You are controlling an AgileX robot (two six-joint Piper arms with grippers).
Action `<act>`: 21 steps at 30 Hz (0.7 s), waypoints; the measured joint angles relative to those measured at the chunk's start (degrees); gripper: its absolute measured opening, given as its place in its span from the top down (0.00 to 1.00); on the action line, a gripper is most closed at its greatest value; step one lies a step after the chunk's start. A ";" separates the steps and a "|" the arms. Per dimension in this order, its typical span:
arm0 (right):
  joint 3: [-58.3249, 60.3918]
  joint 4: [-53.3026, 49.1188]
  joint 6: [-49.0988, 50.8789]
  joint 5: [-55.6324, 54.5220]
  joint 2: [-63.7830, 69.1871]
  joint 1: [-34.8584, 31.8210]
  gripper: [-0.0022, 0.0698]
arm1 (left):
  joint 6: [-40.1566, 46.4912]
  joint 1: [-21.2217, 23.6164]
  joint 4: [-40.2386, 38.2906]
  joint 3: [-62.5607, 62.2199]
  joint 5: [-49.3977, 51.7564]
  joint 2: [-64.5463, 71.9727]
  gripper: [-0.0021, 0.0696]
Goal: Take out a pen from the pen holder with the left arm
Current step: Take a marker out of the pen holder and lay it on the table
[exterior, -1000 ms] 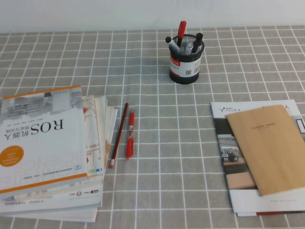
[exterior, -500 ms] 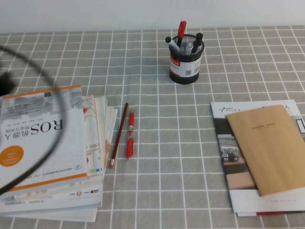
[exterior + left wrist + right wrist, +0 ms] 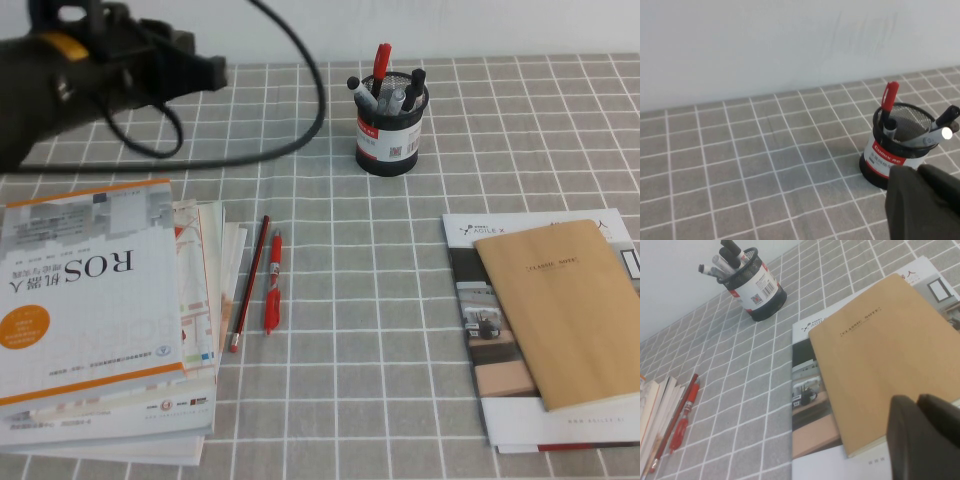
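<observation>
The fingers of the left gripper are seen pressed together with nothing held; the gripper is raised well to the left of the pen holder and apart from it. A red pen is stood in the pen holder among darker ones, untouched. The right gripper is likewise closed and empty, over the brown notebook, right of the pen holder and nearer the robot

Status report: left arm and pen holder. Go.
Left hand shut, raised at far left, short of pen holder. Right hand shut, parked near tan notebook. Pens stand in holder, none gripped. Nothing between.
</observation>
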 joint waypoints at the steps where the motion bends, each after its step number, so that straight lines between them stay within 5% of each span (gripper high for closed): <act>1: 0.00 0.00 0.00 0.00 0.00 0.00 0.99 | 0.00 0.00 0.00 -1.94 1.27 1.62 0.97; 11: 0.00 0.00 0.00 0.00 0.00 0.00 0.99 | 11.28 0.34 -3.86 -21.26 17.94 14.29 0.97; 21: 0.00 0.00 0.00 0.00 0.00 0.00 0.99 | 39.69 11.73 -41.41 -31.61 48.34 27.35 0.97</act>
